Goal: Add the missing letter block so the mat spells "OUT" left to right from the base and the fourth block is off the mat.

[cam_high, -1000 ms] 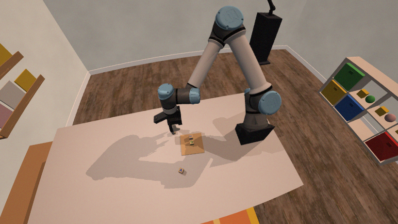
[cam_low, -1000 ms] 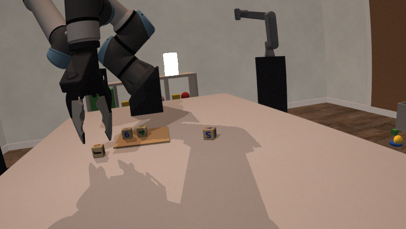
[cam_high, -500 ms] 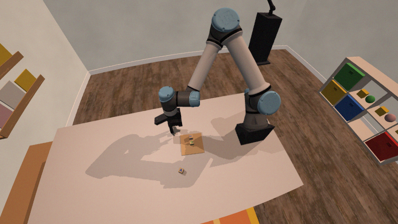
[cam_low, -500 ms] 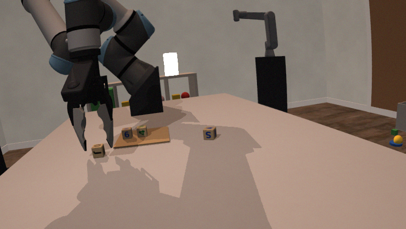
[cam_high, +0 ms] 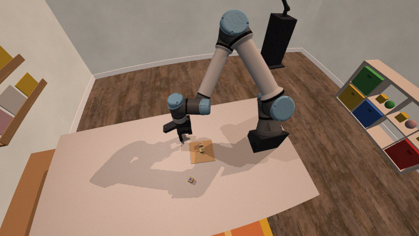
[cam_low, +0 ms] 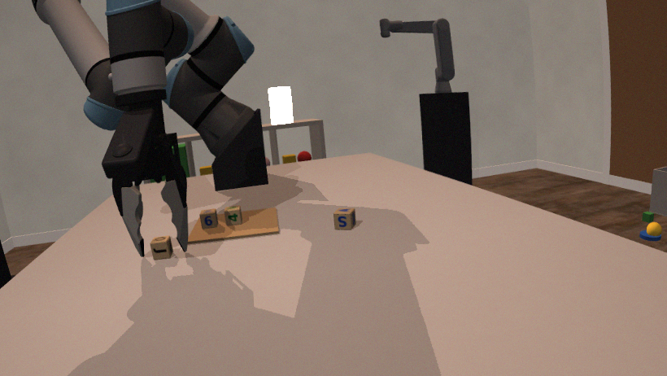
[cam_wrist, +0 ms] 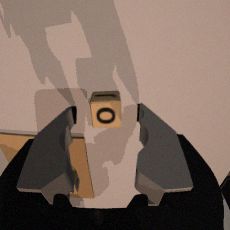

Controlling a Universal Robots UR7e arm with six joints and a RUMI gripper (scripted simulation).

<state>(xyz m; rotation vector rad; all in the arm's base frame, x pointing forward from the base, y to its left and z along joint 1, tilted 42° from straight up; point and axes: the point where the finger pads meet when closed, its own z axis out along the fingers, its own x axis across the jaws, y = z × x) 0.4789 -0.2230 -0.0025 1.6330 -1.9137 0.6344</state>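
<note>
A wooden block with a black "O" on top [cam_wrist: 105,110] rests on the table just off the mat's corner; it also shows in the exterior view [cam_low: 161,247]. My gripper [cam_low: 160,250] is lowered around it, one finger on each side with small gaps, open and not touching [cam_wrist: 106,114]. In the top view my gripper [cam_high: 181,140] hides this block. The tan mat [cam_high: 199,151] holds two blocks [cam_high: 201,143] [cam_high: 201,150], close together, showing "6" [cam_low: 208,218] and "4" [cam_low: 233,215] on their sides. The fourth block [cam_high: 190,179] [cam_low: 344,219], with an "S" on its side, lies on the table off the mat.
The arm's base [cam_high: 268,140] stands on the table beyond the mat. A black pedestal [cam_high: 277,38] stands on the floor behind the table. A shelf with coloured bins [cam_high: 380,111] is off to the right.
</note>
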